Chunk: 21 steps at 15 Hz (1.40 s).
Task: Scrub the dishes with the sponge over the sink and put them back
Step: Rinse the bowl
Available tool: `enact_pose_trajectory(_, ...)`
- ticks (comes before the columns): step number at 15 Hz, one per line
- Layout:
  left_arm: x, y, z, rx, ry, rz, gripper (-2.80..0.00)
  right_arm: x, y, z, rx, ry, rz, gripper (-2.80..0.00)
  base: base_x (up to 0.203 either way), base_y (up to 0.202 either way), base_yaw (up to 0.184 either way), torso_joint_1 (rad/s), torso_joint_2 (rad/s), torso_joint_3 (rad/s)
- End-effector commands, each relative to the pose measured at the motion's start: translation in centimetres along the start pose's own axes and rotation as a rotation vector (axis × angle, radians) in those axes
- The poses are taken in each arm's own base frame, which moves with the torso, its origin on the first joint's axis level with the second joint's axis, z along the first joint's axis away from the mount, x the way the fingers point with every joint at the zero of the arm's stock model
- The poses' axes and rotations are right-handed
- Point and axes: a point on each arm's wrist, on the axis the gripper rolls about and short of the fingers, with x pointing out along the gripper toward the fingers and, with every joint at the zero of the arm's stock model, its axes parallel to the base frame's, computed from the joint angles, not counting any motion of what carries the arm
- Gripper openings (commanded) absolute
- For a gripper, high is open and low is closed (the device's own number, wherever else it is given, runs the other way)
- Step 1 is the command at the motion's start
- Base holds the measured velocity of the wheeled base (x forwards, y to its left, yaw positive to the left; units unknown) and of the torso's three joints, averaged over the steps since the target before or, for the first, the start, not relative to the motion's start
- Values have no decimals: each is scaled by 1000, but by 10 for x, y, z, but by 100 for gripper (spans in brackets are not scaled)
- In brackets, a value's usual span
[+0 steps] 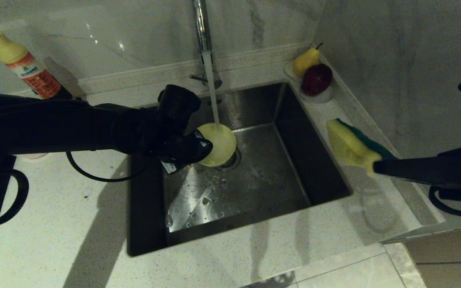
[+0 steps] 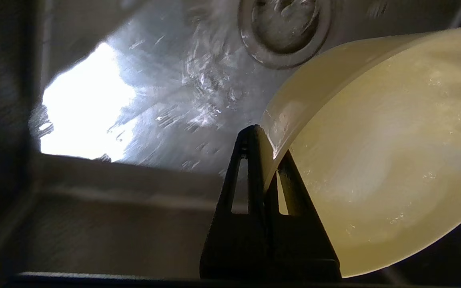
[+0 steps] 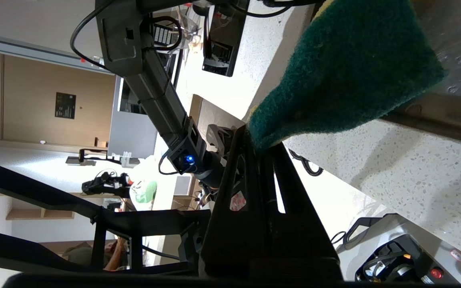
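Note:
Over the steel sink (image 1: 294, 160) my left gripper (image 1: 198, 150) is shut on the rim of a yellow bowl (image 1: 217, 145), which it holds tilted under the running water from the chrome tap (image 1: 203, 36), above the drain. In the left wrist view the black fingers (image 2: 256, 160) pinch the yellow bowl's (image 2: 382, 160) edge. My right gripper (image 1: 376, 167) is shut on one end of the sponge (image 1: 350, 146), yellow foam up and green side away, held above the counter at the sink's right edge. The sponge's green face (image 3: 342, 76) shows at the upper right of the right wrist view. No other dishes show in the sink.
A small white dish (image 1: 321, 97) with a pear and a red fruit stands at the sink's back right corner. A soap bottle (image 1: 24, 66) stands at the back left. A wall rises close on the right. Speckled counter (image 1: 74, 224) runs left and in front.

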Motion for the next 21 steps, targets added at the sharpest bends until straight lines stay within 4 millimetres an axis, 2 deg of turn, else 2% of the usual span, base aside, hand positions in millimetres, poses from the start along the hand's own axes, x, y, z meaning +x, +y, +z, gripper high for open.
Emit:
enact_pose_trajectory(1,-8,2,1,3,4,8,-280,-3,2,-1,2,-6,2,-280,0,0,0,0,0,0)
enact_pose_trajectory(7,-15,2,2,3,4,3,-280,-6,4,-4,25,-9,4,-280,0,0,0,0,0,0)
enact_pose_trajectory(10,-43,4,15,20,-37,-9,-280,-8,5,-2,21,-23,-5,-280,0,0,0,0,0,0)
enact_pose_trajectory(15,-112,27,43,9,-296,28,-280,-14,3,-11,70,-21,-27,-280,0,0,0,0,0,0)
enact_pose_trajectory(18,-117,40,41,46,-478,-12,-280,-15,4,-11,112,-25,-32,-280,0,0,0,0,0,0)
enact_pose_trajectory(21,-121,52,43,171,-738,-86,-280,-15,1,-14,153,2,-51,-280,0,0,0,0,0,0)
